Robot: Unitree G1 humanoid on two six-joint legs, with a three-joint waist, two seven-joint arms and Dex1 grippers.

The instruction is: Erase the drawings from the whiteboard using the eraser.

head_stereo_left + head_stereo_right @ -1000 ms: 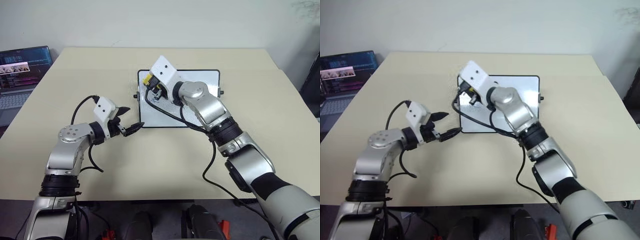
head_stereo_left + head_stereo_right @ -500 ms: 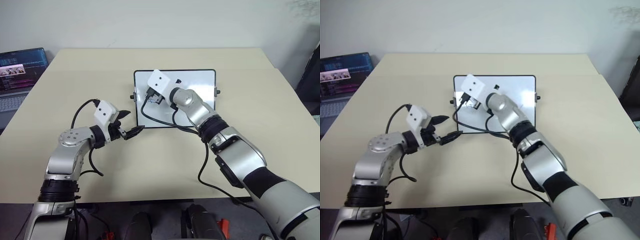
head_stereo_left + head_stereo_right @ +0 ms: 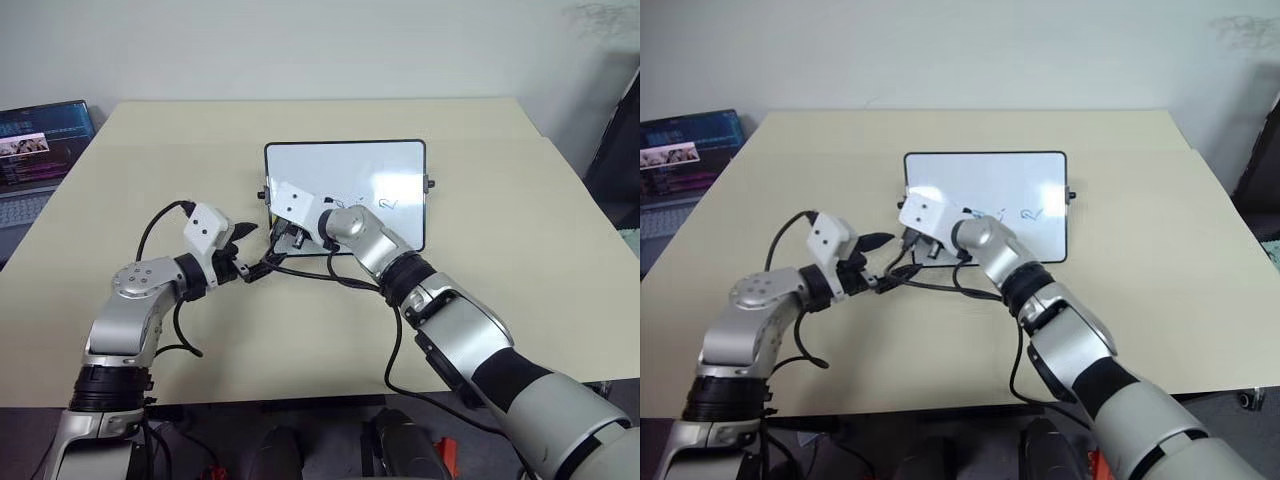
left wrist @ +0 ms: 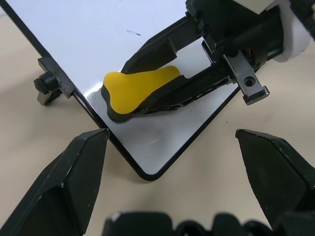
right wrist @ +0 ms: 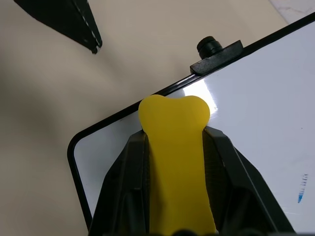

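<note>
The whiteboard [image 3: 345, 170] lies flat in the middle of the table. The drawings [image 3: 385, 204] are small blue scribbles near its front right part; one blue stroke [image 5: 302, 189] shows in the right wrist view. My right gripper [image 5: 175, 137] is shut on the eraser [image 4: 140, 87], a yellow block with a dark face. It holds the eraser dark face down at the board's near left corner, on or just above the surface. My left gripper [image 4: 171, 133] is open just off that same corner, with nothing between its fingers [image 4: 74, 182].
A laptop [image 3: 40, 140] with a lit screen sits at the far left edge of the table [image 3: 520, 290]. A small black knob [image 5: 211, 46] sticks out from the board's left side. Black cables trail from both wrists near the board's front edge.
My right gripper has come down and to the left with the eraser, from the board's upper left to its near left corner, uncovering the drawings. The left gripper has stayed put.
</note>
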